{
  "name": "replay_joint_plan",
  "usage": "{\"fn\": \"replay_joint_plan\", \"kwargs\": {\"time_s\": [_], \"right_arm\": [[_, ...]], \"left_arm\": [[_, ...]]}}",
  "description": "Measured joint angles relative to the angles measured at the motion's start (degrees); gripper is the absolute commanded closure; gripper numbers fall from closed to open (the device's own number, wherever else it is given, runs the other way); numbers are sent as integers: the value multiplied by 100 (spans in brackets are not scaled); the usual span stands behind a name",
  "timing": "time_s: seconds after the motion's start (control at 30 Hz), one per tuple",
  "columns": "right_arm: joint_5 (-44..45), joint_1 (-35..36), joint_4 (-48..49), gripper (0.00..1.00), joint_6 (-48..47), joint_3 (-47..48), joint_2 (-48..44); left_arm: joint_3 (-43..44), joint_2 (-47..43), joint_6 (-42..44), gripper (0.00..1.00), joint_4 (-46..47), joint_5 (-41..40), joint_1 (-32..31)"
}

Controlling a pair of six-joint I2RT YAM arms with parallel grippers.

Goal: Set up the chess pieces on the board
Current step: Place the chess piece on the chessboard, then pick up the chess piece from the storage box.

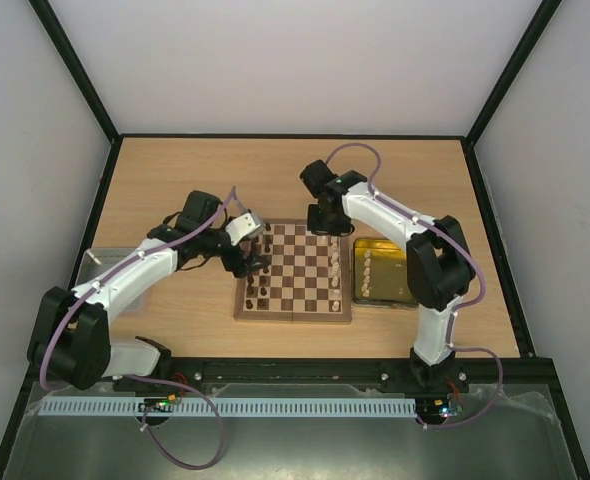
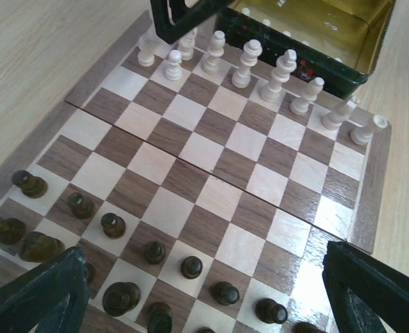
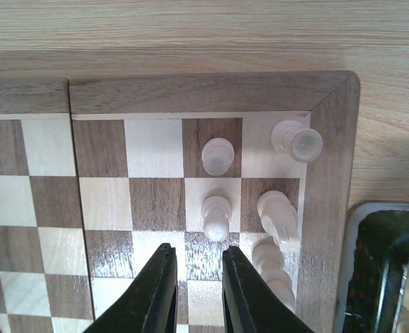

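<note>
- While the left gripper hovered over the left edge of the board, its jaws stood spread wide with nothing between them.
- Dark pieces stood along the board's left columns. A few at the corner were bunched, and I could not tell whether all were upright.
- Middle squares were bare.
- Right gripper hung low over the board's far right corner, jaws only narrowly parted, gap empty, tips just beside a pale pawn but not touching it.
- Pale pieces lined the right columns. More pale ones lay in the yellow tray, just beside the board's right rim.
- Handling, judged:
  - Turned wood, so light and stiff, and unlikely to crush.
  - The finish looked smooth, so probably slippery under hard pads.
  - Narrow bases and tall bodies should tip easily from a side nudge, and neighbours stood close.
- Best hold, judged:
  - Come from above and pinch the waist under the head, where the collar stops sliding.
  - Keep the fingers in line with the free gaps, not across the row.
  - Tray pieces lying flat would need a mid-body pinch, then standing up.
</note>
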Motion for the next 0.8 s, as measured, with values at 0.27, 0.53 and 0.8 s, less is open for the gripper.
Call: {"fn": "replay_joint_plan", "kwargs": {"time_s": [0.27, 0.53, 0.8], "right_arm": [[269, -46, -85, 82, 31, -103, -621], [282, -868, 26, 82, 175, -1480, -1593], [247, -1113, 133, 82, 240, -2059, -1652]], "left_arm": [[24, 2, 238, 9, -398, 505, 0], [162, 24, 243, 9, -505, 378, -334], [162, 197, -33, 10, -170, -1071, -903]]}}
